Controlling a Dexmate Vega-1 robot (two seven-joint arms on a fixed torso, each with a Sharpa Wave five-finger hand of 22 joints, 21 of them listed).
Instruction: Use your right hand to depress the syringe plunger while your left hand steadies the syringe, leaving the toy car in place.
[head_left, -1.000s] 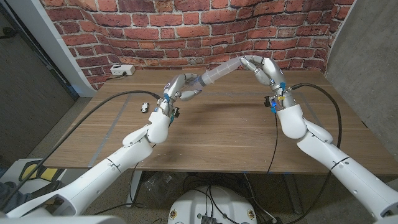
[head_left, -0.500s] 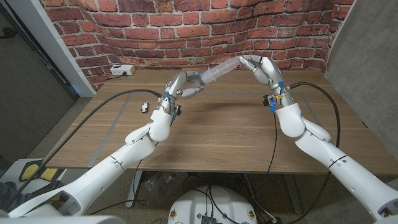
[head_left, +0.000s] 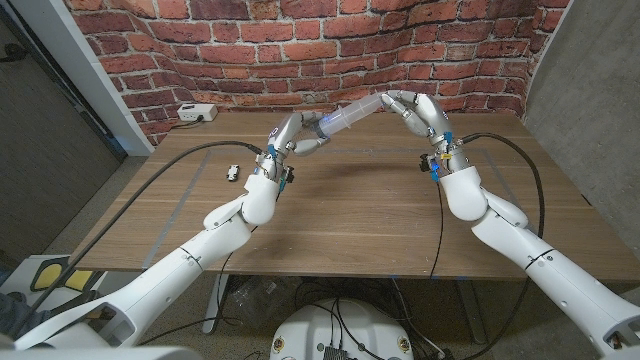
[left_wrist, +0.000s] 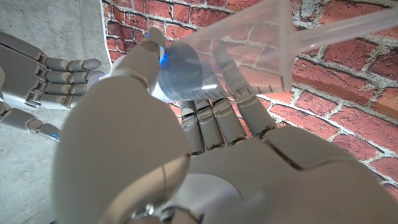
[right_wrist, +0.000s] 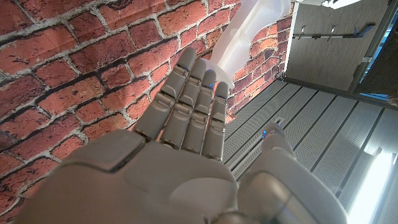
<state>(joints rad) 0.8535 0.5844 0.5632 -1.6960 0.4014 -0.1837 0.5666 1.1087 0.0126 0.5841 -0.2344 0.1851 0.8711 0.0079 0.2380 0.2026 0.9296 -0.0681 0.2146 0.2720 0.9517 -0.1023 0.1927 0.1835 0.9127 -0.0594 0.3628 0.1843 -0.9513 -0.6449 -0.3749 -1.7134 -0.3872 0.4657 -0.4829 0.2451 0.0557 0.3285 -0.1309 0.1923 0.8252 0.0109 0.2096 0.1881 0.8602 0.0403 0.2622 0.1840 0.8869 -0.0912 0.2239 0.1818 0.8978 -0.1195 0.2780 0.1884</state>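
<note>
A large translucent plastic syringe (head_left: 348, 117) with a blue-grey plunger seal is held in the air above the far half of the brown wooden surface (head_left: 350, 215), tilted so that its end toward 2 o'clock stands higher than its end toward 8 o'clock. The lower end of the barrel is gripped by the left hand (head_left: 296, 138), whose fingers (left_wrist: 219, 118) are curled beneath the clear tube while the thumb is laid along its side, as is plain in the left wrist view, where the blue-grey seal is seen inside the barrel close against the hand. The upper end of the syringe is met by the right hand (head_left: 420, 112); its fingers (right_wrist: 189, 106) are held straight and close together, with their tips set against the plunger end of the syringe, and nothing is enclosed in its grasp. From the head view, whether the plunger end is pinched or merely pressed cannot be told.

A small white and black toy car (head_left: 233, 172) is seen on the surface at about 9 o'clock from the left hand, well apart from the syringe and touched by neither hand. A white power strip (head_left: 197, 113) lies at the far edge of the surface, at about 11 o'clock, against the red brick wall (head_left: 300, 50).
</note>
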